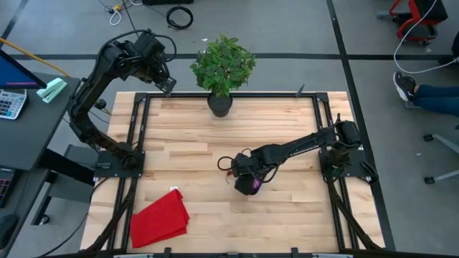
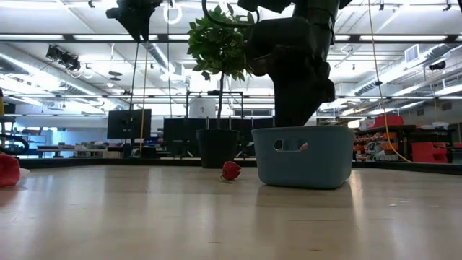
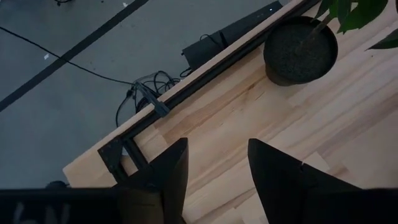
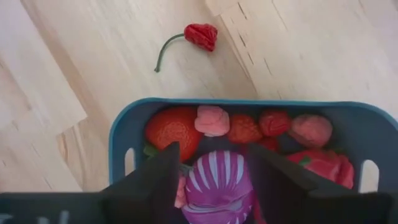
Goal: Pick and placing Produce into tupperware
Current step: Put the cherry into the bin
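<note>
Progress: I judge the job nearly finished. My tupperware (image 4: 124, 134) already holds a row of red and pink produce (image 4: 242, 127), a big strawberry-like piece (image 4: 171, 127) among them.
In hand: nothing; the purple-and-white striped piece (image 4: 217, 180) lies below my right fingers (image 4: 152, 180), low centre of my right wrist view, in the tub.
Left to do: fetch the one red pepper-like piece with a green stem (image 4: 199, 36), which lies on the wood in the upper middle of that view, just outside the tub's rim. In the low view it shows left of the tub (image 2: 231, 170).
Right gripper (image 1: 247, 185): centre of the high view, above the tub; fingers part open and opening, holding nothing.
Left gripper (image 3: 214, 180): upper left of the high view, raised over the table's far corner near the plant pot (image 3: 300, 51); fingers spread apart, holding nothing.
Elsewhere: red cloth (image 1: 159, 218), lower left of the high view, well apart from the tub.
</note>
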Robot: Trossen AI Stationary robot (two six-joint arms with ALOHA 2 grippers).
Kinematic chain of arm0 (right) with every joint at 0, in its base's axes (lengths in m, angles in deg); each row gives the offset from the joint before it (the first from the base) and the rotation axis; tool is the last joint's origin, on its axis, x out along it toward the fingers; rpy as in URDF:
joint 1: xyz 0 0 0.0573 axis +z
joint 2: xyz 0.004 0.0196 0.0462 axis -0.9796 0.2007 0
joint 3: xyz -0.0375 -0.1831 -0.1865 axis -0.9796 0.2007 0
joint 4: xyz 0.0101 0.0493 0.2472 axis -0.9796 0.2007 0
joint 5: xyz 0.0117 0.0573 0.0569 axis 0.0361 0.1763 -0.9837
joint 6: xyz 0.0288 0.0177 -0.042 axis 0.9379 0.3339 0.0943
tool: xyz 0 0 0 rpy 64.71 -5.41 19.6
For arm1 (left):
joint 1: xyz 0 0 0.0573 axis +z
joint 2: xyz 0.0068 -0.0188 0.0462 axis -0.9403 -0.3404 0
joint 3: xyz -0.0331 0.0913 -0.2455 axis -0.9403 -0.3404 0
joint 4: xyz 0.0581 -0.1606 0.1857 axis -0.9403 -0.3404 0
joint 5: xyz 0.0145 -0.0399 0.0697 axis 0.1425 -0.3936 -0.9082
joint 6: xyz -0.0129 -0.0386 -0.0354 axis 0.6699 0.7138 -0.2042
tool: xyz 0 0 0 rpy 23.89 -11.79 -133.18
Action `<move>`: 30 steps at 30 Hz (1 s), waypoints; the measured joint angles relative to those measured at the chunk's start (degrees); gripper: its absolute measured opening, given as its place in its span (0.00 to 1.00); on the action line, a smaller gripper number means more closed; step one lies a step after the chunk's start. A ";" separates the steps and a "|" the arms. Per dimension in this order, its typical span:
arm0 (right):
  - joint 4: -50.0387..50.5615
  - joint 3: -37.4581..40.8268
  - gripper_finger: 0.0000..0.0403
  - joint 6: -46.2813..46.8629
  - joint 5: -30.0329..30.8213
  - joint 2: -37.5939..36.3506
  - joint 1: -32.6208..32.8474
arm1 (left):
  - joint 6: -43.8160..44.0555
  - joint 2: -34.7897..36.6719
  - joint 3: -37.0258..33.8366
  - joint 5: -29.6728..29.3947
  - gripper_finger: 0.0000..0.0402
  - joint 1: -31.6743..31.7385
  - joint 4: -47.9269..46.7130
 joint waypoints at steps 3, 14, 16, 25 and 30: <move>0.18 0.00 0.50 0.01 -0.53 -0.21 0.00 | 1.58 0.00 0.00 0.00 0.43 0.00 -0.15; 2.86 -0.09 0.51 0.02 -4.99 -4.50 0.09 | 7.33 -0.17 -4.27 10.51 0.41 -2.11 1.08; 3.33 -0.09 0.51 -0.05 -4.37 -5.75 0.07 | 7.95 -0.17 -7.42 10.56 0.40 -3.96 2.49; 4.37 -0.09 0.51 -0.46 4.37 -12.07 0.07 | 18.19 -0.22 -28.36 12.71 0.39 -18.33 14.36; 4.42 -0.09 0.51 -0.55 8.73 -14.55 0.07 | 26.34 -0.22 -37.55 15.13 0.38 -29.11 19.49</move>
